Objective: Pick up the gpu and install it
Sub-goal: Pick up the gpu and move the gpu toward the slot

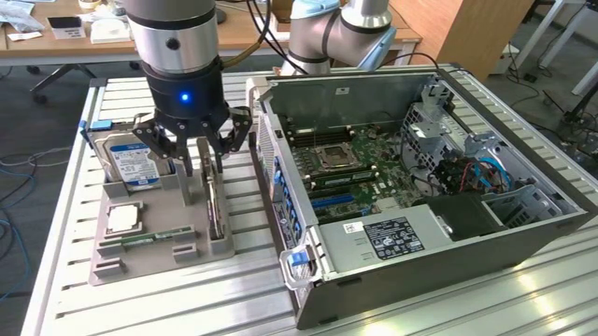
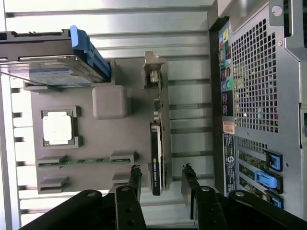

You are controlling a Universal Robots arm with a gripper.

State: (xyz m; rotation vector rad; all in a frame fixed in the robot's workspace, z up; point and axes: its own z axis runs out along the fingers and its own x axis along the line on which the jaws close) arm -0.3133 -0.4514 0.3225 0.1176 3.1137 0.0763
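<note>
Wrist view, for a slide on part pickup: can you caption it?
Open jaws bracket the gpu, which stands on edge in the grey tray beside the case.

Bright, uneven daylight all round. Sun patches glare off the desk [image 1: 537, 290] slats, out past the computer case [image 1: 421, 238] from the tool [image 1: 204, 168]. Right under the tool, a soft shadow sits on the tray [image 1: 154, 248]. From the wrist, slats beyond the tray burn white, and the tool's fingers [image 2: 189, 184] read near-black.
</note>
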